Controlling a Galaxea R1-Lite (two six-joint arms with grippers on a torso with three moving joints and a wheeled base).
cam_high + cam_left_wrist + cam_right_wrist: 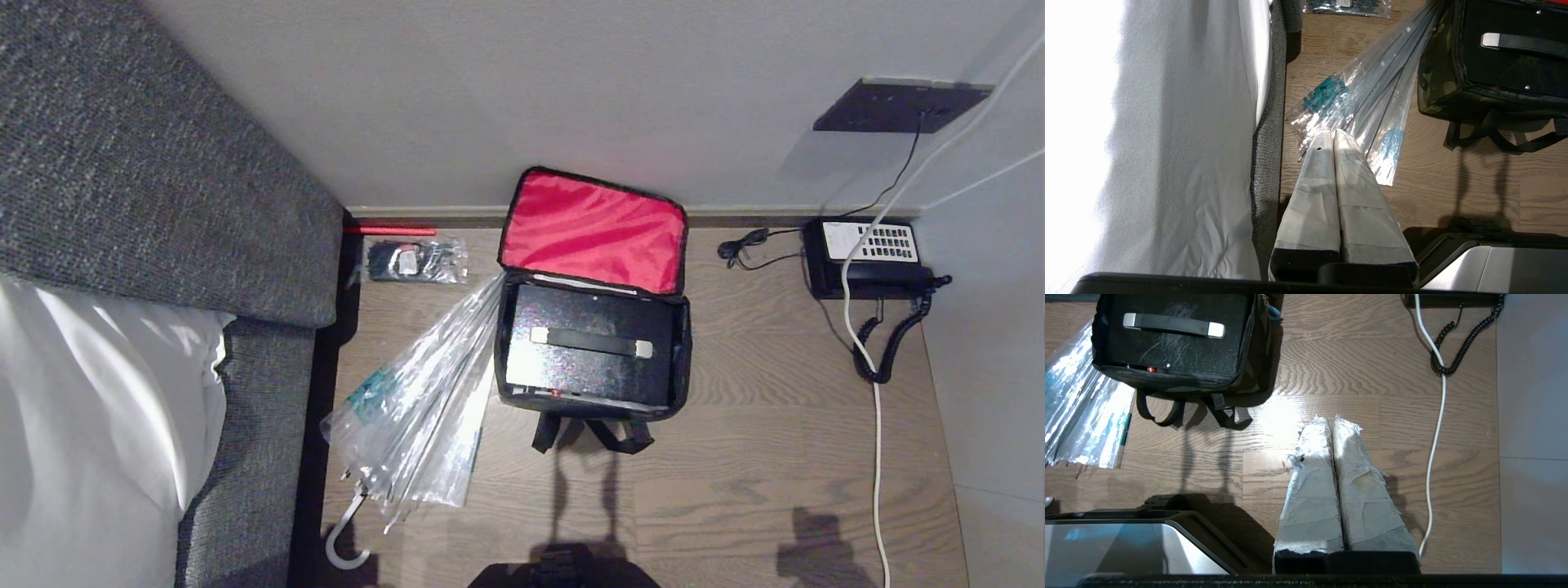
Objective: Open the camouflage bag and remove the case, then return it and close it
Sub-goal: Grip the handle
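Camouflage bag (684, 351) shown unzipped, lid raised; black case (589, 347) seated inside, apparently flat. Left gripper (1333, 132) and right gripper (1331, 420) pressed closed, empty.

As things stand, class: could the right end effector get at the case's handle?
Probably yes. The camouflage bag stands open, lid back, the case handle exposed on top. Only bare floor lies between it and the shut right end effector.

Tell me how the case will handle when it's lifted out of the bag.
The case looks rigid, so it should likely come up flat without sagging. Its glossy shell may be slippery; the handle seems the surer grip. It fills the bag closely, so the soft walls might drag.
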